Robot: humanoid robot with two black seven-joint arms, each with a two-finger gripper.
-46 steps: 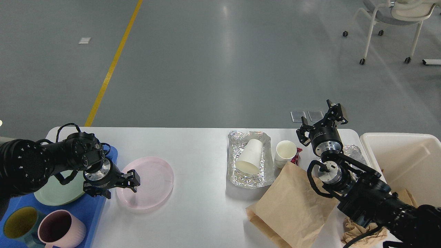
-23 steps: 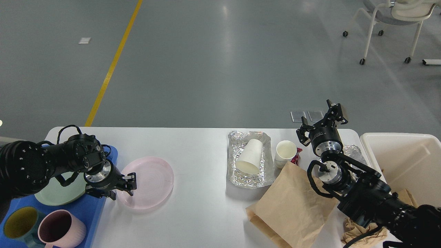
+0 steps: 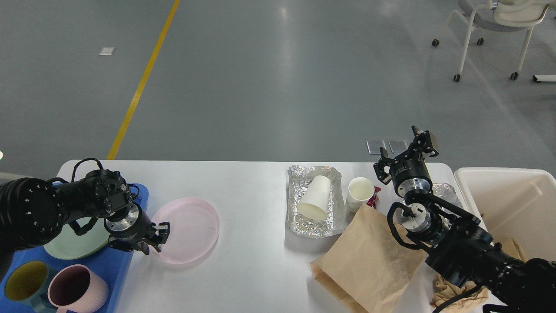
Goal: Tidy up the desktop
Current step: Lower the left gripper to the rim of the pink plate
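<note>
My left gripper [image 3: 155, 238] sits low at the near-left edge of the pink plate [image 3: 187, 229], its jaws set on either side of the plate's rim; whether they are actually pinching it I cannot tell. The plate looks tipped a little, its left edge just beside the blue tray [image 3: 114, 265]. That tray lies at the near-left corner of the tabletop [image 3: 247, 191], the wide white surface with rounded corners that fills the near half of the view. On the tray rest a pale green plate [image 3: 69, 245], a pink mug [image 3: 78, 290] and a teal mug with a yellow inside [image 3: 21, 284].

My right gripper [image 3: 406, 150] is raised above the far-right part of the tabletop, jaws spread with nothing between them. Left of it stands a white paper cup [image 3: 359, 192] with a red wrapper [image 3: 374, 196] touching its right side. Further left, a foil tray [image 3: 313, 204] holds another paper cup lying on its side [image 3: 314, 198]. A brown paper bag [image 3: 369, 265] lies flat nearer to me, its far tip near the upright cup. A cream bin [image 3: 506, 204] stands at the right end, just beside the tabletop.
</note>
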